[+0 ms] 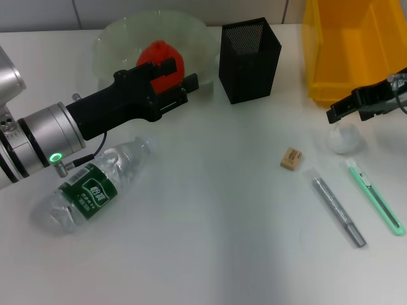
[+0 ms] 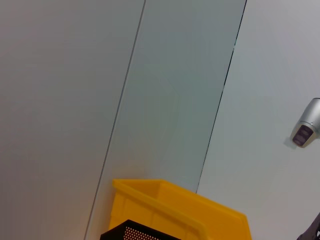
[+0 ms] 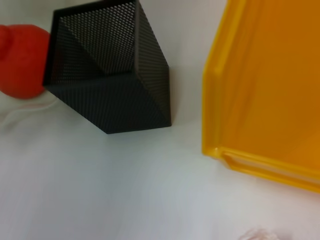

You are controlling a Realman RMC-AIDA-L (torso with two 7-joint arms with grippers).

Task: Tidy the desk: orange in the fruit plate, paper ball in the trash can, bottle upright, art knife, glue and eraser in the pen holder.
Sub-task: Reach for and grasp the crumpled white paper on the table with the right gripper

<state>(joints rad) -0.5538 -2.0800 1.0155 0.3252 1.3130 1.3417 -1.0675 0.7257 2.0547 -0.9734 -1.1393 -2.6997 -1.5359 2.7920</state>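
One bottle lies on its side under the left gripper, whose fingers hover above the single orange in the plate. Right gripper hovers above one paper ball.

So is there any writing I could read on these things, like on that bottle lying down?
Water bottle, green label: white characters and small print, too blurred to read.
Eraser: small print, too blurred to read.
Glue stick, art knife, pen holder, yellow bin: no text visible.

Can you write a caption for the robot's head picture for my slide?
Left gripper over the orange in the plate; right gripper above the paper ball.
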